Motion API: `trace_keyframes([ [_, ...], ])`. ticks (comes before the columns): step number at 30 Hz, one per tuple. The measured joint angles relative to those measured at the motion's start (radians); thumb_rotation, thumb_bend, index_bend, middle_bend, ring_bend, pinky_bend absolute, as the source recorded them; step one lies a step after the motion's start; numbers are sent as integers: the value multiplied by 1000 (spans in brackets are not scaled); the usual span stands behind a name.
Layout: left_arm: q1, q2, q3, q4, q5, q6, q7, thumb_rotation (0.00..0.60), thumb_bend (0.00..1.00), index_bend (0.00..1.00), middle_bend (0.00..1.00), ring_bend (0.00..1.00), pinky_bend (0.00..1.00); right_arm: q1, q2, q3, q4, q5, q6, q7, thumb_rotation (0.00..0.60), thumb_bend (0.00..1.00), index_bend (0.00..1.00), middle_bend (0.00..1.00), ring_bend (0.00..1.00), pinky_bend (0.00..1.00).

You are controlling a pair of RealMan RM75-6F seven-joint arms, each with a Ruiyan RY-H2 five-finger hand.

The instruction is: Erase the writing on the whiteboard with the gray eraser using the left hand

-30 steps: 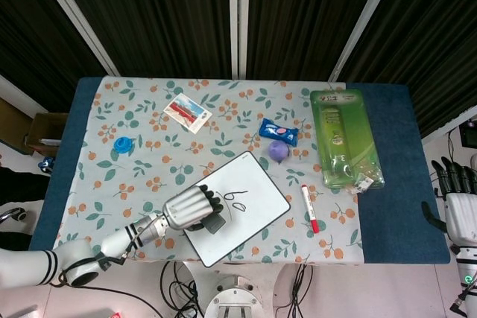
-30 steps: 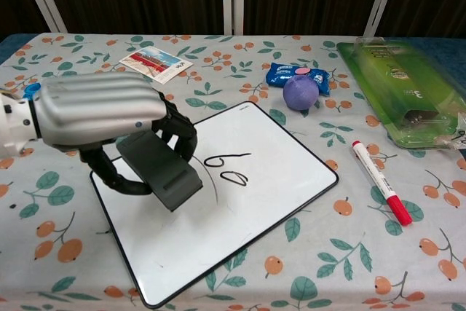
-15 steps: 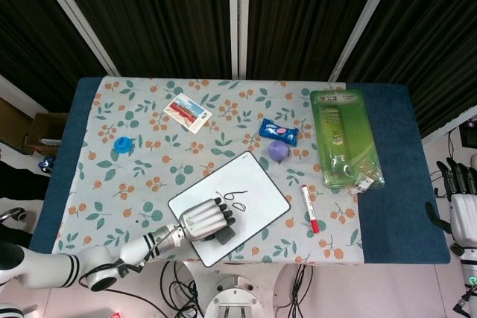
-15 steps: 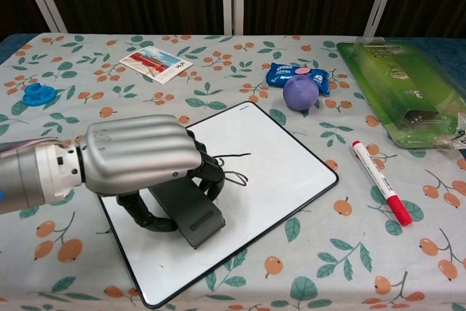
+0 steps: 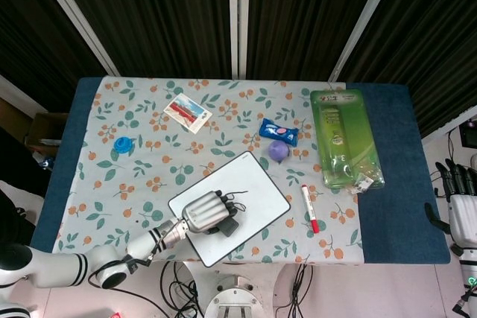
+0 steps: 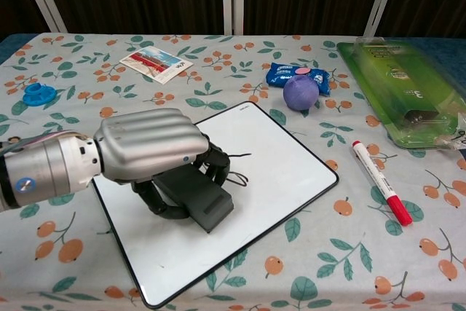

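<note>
Left hand [image 6: 149,147] over the whiteboard [image 6: 269,180], fingers curled around the gray eraser [image 6: 196,196], gripping it. Eraser tucked under the palm, long face down on the board near its middle, just left of the remaining black strokes [image 6: 234,167]. Right hand [image 5: 462,206] off the table's right edge, fingers straight and slightly apart, holding nothing.

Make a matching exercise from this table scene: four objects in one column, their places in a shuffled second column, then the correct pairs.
Objects:
1. gray eraser
2. purple ball
3. red marker
4. blue ring

Places:
A. just right of the whiteboard
B. far left of the cloth
C. held in the left hand on the whiteboard
D. beside the blue snack packet

Pairs: 1-C, 2-D, 3-A, 4-B
</note>
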Motion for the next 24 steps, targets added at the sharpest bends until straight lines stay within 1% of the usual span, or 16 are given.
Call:
trace_keyframes([
  [8, -16, -41, -43, 43, -45, -8, -9, 600, 432, 638, 546, 471, 477, -1, 8, 0, -1, 9, -9, -1, 600, 266, 0, 0, 0, 0],
  [18, -29, -95, -70, 118, -58, 10, -36, 600, 429, 641, 548, 472, 484, 2, 2, 1, 8, -2, -7, 13, 600, 268, 0, 0, 0, 0],
  [24, -49, -120, -93, 176, -79, -1, -55, 600, 429, 641, 549, 472, 484, 1, 4, 4, 3, 0, -3, 7, 600, 268, 0, 0, 0, 0],
])
